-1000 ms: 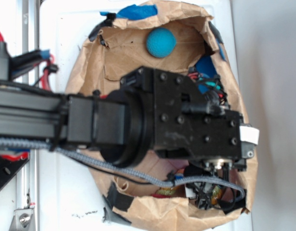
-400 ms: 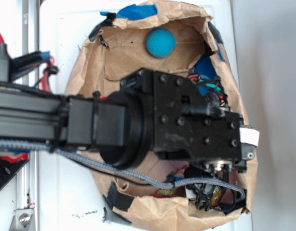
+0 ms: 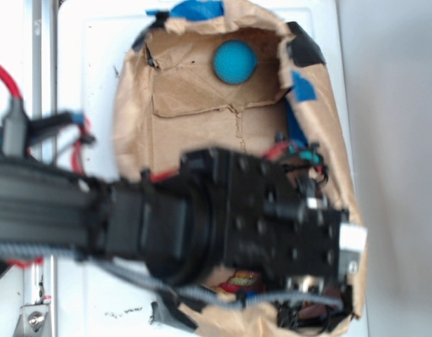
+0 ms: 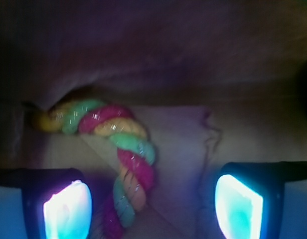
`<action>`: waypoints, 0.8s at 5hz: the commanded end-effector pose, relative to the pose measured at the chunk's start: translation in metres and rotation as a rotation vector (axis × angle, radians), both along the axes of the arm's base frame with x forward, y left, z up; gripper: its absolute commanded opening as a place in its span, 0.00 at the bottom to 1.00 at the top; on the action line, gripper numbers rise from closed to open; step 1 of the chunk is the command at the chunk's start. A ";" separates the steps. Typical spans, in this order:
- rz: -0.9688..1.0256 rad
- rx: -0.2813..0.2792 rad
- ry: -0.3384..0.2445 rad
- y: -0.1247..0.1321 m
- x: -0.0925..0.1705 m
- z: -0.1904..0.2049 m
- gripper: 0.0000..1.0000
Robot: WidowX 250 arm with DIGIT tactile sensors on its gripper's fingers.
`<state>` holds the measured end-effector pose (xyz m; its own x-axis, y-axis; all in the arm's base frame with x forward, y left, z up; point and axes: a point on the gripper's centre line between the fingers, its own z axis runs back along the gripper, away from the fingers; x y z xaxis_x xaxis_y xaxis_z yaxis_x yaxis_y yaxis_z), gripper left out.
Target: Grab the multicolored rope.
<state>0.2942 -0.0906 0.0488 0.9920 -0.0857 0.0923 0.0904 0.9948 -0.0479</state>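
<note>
The multicolored rope [image 4: 128, 149] is a thick twist of red, yellow and green strands lying curved on brown paper. In the wrist view it runs from the upper left down between my fingers, nearer the left pad [image 4: 67, 211] than the right pad [image 4: 238, 206]. My gripper [image 4: 152, 208] is open, both pads apart and clear of the rope. In the exterior view the black arm covers most of it; only a red and yellow bit of the rope [image 3: 238, 281] shows under the wrist, with the gripper [image 3: 308, 316] at the bag's near edge.
A crumpled brown paper bag [image 3: 132, 105] rings the work area, its walls raised on all sides. A teal ball [image 3: 235, 62] rests at the far end. Blue tape [image 3: 304, 84] sits on the right wall. Red robot cables [image 3: 5, 77] run at the left.
The arm has shifted toward the near end of the bag and is motion-blurred. More of the bag's floor shows behind it, and the bag's right wall has changed shape.
</note>
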 end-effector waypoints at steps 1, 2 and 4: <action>-0.039 0.045 0.054 -0.020 0.015 -0.012 1.00; 0.019 0.023 0.069 -0.007 0.018 -0.013 0.00; 0.068 -0.039 -0.040 0.017 0.015 0.037 0.00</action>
<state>0.3019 -0.0720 0.0611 0.9982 -0.0258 0.0542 0.0295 0.9972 -0.0693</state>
